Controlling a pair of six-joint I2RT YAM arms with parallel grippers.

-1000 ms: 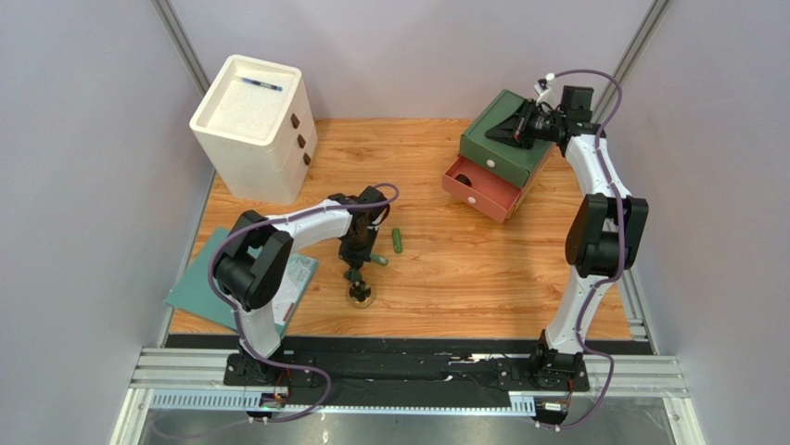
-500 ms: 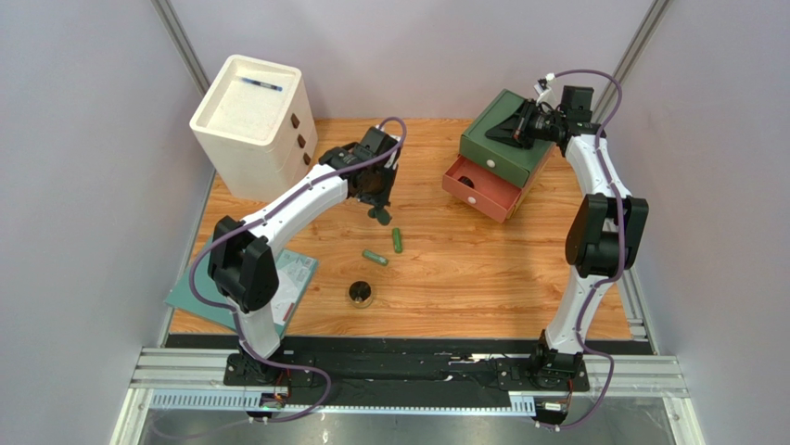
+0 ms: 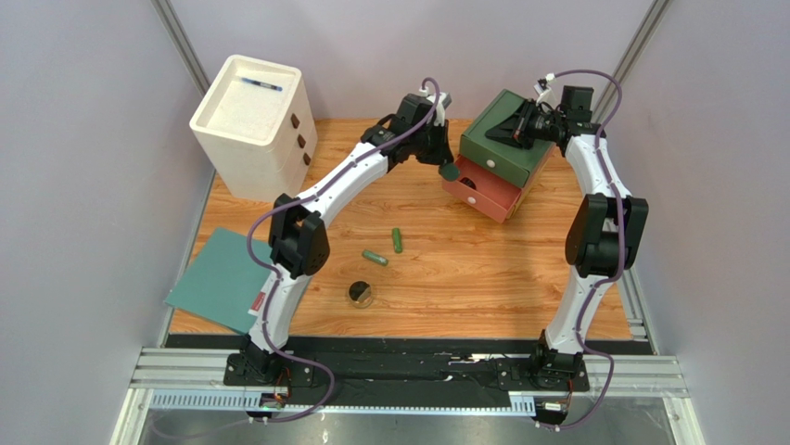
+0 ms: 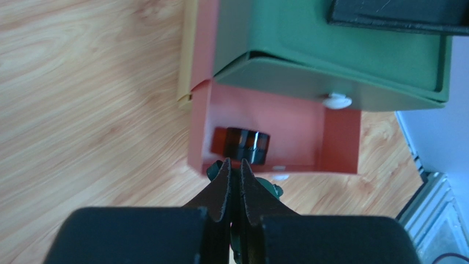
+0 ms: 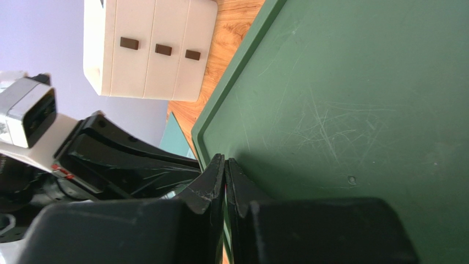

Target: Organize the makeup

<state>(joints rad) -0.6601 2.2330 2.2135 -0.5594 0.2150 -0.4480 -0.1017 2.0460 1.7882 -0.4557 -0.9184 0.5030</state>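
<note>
My left gripper (image 3: 446, 167) is shut on a thin dark green round jar (image 3: 450, 172) and holds it just in front of the open pink drawer (image 3: 482, 192). In the left wrist view the jaws (image 4: 232, 163) pinch it, and its green edge (image 4: 270, 190) shows beside them. A black round jar (image 4: 247, 146) lies inside the drawer. Two green tubes (image 3: 397, 240) (image 3: 374, 258) and a gold-rimmed compact (image 3: 361, 294) lie on the table. My right gripper (image 3: 516, 130) is shut and empty, resting on top of the green box (image 5: 358, 93).
The green box (image 3: 505, 148) sits above the pink drawer at the back right. A white three-drawer cabinet (image 3: 250, 120) with a thin blue pen (image 3: 260, 84) on top stands at the back left. A teal mat (image 3: 218, 278) lies at the front left.
My left arm has swung from the compact at the front, across the table, to the pink drawer, carrying the dark green jar. The right arm has not moved.
</note>
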